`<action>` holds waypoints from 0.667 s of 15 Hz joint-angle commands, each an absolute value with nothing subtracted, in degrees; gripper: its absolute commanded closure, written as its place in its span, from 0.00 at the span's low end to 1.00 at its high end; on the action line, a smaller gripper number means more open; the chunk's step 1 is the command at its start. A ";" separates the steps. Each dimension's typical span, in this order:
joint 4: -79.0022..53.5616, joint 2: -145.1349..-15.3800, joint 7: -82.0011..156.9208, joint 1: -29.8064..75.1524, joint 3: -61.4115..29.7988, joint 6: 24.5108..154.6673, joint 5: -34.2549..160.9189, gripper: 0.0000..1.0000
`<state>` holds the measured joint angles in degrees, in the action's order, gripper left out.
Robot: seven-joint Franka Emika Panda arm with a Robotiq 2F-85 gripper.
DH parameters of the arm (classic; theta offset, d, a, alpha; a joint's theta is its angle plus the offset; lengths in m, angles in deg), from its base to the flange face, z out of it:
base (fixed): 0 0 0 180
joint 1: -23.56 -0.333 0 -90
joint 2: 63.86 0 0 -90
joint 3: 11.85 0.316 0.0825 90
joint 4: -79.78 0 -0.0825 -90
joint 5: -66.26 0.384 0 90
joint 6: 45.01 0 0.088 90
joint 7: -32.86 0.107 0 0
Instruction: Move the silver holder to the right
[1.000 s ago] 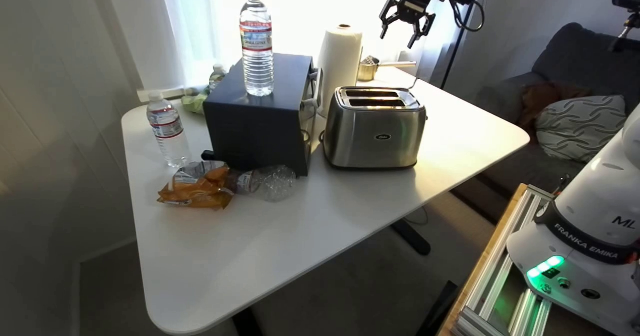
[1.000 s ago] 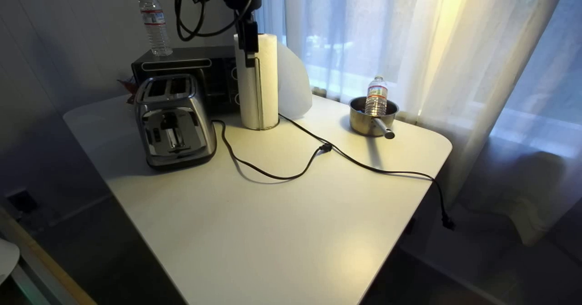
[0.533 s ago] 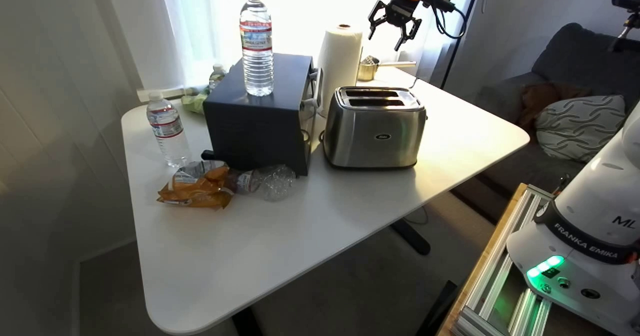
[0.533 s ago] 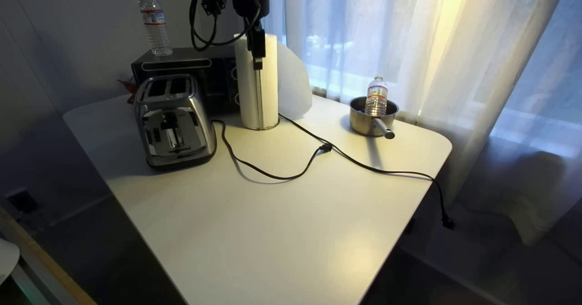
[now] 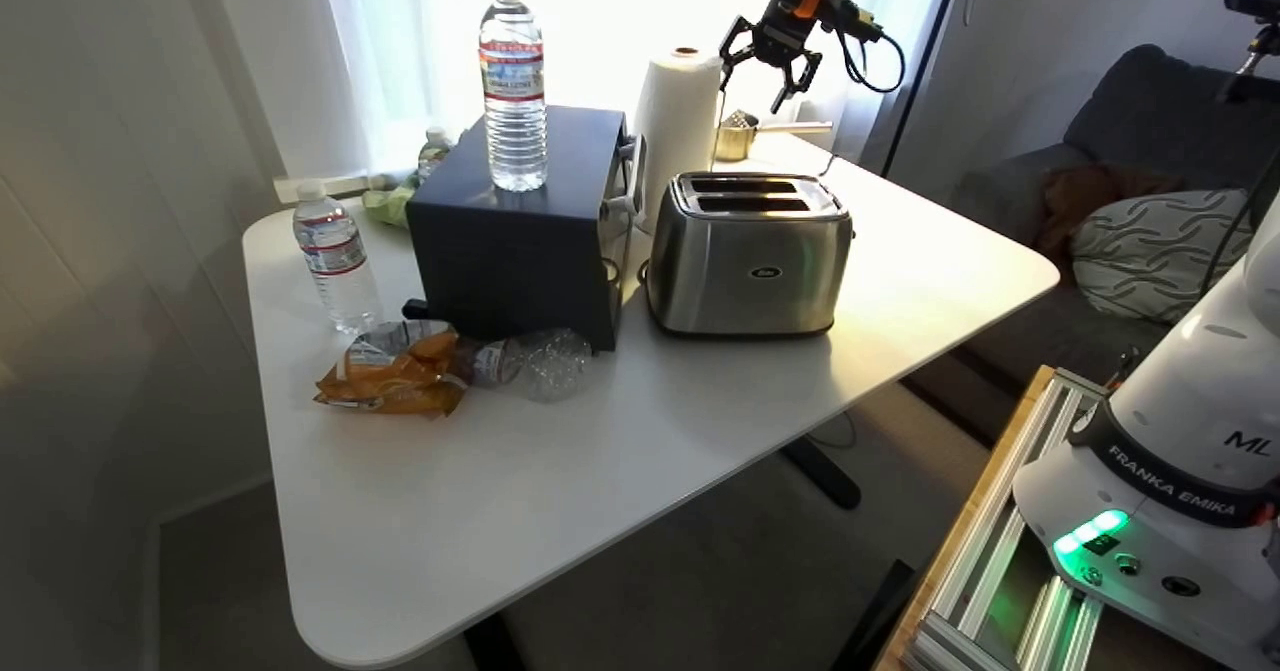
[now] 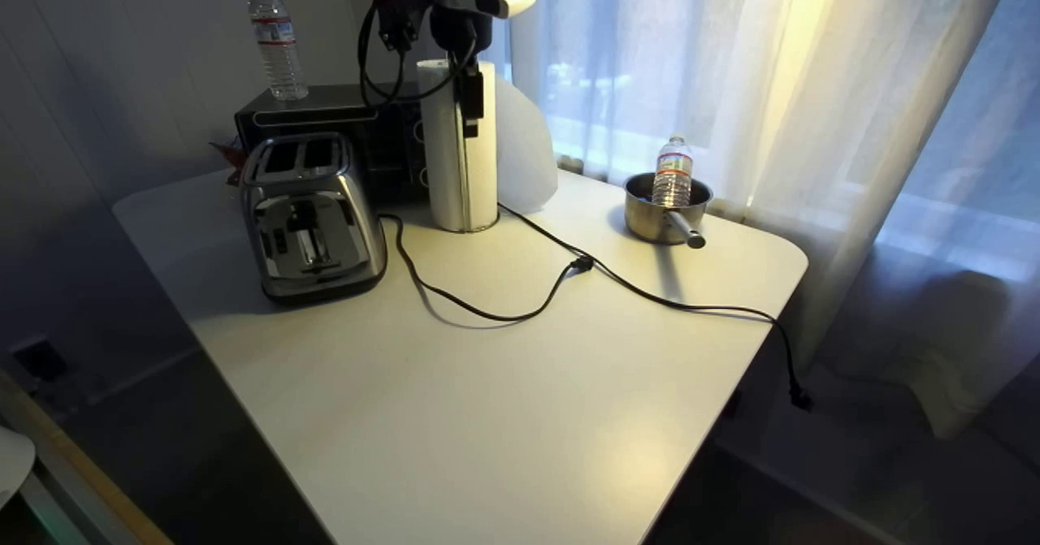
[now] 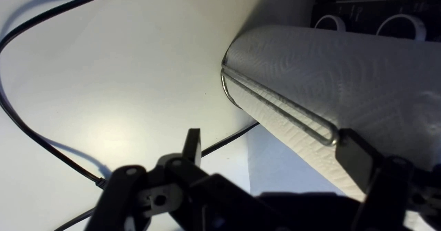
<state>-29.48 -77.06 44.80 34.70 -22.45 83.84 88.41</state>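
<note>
The silver holder (image 6: 465,189) stands upright on the table with a tall white paper roll (image 6: 443,163) on it. Its roll shows in both exterior views (image 5: 676,136), with its base partly hidden behind the toaster in an exterior view. In the wrist view, its slim wire loop (image 7: 293,119) runs along the roll. My gripper (image 5: 750,98) is open and empty, pointing down near the roll's upper part. In the wrist view, the gripper (image 7: 270,132) has one fingertip close to the loop's top end; contact cannot be told. The other finger stands apart over the table.
A silver toaster (image 5: 750,261) stands close to the holder. A dark toaster oven (image 5: 520,251) with a water bottle (image 5: 515,91) on top is behind it. A pot (image 6: 654,218) holding a bottle (image 6: 673,173) stands near the window. Black cords (image 6: 487,315) lie on the table (image 6: 487,415).
My open gripper has moved lower and closer to the paper roll, toward the left in an exterior view. The holder and the other objects have not moved.
</note>
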 commanded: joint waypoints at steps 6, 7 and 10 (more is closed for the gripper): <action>-27.46 -79.38 46.25 35.21 -21.49 83.55 90.71 0.34; -27.42 -79.20 46.55 35.15 -21.47 83.17 90.56 0.43; -27.04 -78.87 47.33 34.95 -21.46 82.81 89.72 0.63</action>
